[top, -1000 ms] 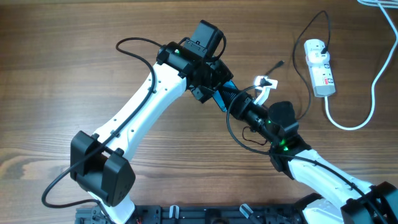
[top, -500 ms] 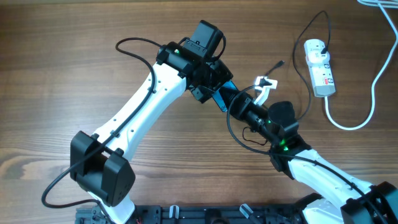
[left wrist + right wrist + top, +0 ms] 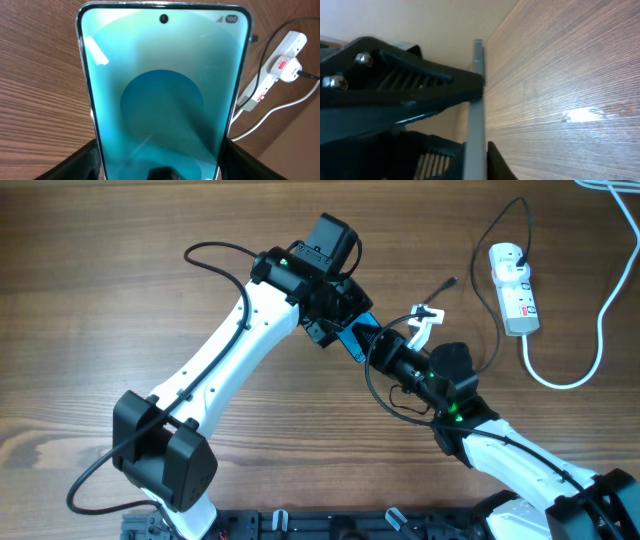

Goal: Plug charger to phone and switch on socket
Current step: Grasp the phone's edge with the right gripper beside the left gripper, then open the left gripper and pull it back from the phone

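The phone (image 3: 162, 95) is held up off the table between both arms; its teal screen fills the left wrist view. My left gripper (image 3: 160, 167) has a black finger (image 3: 80, 162) against each long edge, with no gap showing. In the right wrist view the phone (image 3: 477, 115) is edge-on, a thin grey strip pinched in my right gripper (image 3: 476, 165). From overhead, the left gripper (image 3: 335, 315) and right gripper (image 3: 376, 345) meet at the phone (image 3: 356, 330). The charger's plug tip (image 3: 447, 284) lies loose on the table. The socket (image 3: 514, 302) sits at the far right.
A thick white power cord (image 3: 600, 330) loops right of the socket and off the top edge. The black charger cable trails from the socket down under the right arm. In the left wrist view the socket (image 3: 272, 65) lies beyond the phone's right edge.
The right gripper's fingers have closed onto the phone's thin edge. Both arms and the phone have barely shifted, and the charger tip and socket have not moved.
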Motion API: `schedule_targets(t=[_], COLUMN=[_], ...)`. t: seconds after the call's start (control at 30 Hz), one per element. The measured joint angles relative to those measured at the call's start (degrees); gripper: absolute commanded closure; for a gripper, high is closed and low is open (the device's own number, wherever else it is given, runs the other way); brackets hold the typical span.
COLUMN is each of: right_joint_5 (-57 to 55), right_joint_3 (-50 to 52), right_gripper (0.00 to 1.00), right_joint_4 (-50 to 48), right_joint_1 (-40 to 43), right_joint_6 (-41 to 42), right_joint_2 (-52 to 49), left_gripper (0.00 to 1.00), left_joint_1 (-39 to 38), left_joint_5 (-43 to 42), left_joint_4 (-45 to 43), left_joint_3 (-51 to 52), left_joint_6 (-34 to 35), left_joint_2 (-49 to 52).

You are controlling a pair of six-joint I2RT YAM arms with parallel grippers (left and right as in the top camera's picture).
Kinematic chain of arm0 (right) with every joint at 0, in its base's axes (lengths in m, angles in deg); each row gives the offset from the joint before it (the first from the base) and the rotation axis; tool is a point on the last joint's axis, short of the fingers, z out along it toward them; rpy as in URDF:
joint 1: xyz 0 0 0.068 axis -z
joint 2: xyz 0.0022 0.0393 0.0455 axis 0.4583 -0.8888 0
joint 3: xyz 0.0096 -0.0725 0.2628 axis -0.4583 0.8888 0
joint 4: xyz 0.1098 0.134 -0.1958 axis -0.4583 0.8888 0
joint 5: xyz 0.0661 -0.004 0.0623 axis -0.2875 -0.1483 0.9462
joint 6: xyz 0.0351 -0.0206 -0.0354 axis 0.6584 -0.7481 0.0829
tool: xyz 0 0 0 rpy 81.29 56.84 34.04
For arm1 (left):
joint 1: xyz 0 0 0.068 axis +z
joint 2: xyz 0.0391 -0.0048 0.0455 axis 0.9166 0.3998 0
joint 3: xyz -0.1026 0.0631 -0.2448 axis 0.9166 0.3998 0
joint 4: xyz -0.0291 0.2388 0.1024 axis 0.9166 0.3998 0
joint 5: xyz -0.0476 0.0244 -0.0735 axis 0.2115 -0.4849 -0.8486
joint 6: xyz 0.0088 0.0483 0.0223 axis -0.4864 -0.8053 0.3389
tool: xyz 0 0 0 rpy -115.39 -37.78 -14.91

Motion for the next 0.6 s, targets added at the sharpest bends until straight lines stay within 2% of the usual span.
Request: schedule_targets(t=[0.2, 0.4, 0.6], right_joint_5=[1.03, 1.11, 1.73], right_joint_3=[0.00, -0.02, -0.02], right_gripper=[0.96, 0.95, 0.95], right_joint_4=[-0.63, 1.66, 6.49], right_joint_1=[0.00, 0.00, 0.00], right_joint_6=[4.63, 10.95, 21.11], right_joint_2=[0.00, 0.00, 0.00], left_gripper=[0.00, 0.00, 0.00], left_joint_1=[0.00, 1.99, 9.92], left_joint_5=[-0.55, -1.22, -1.60], left_joint_4=[-0.07, 0.13, 3.69], left_joint_3=[0.00, -0.02, -0.02], left_joint_6=[0.37, -1.84, -7.72], left_joint_2=[0.00, 0.00, -1.44])
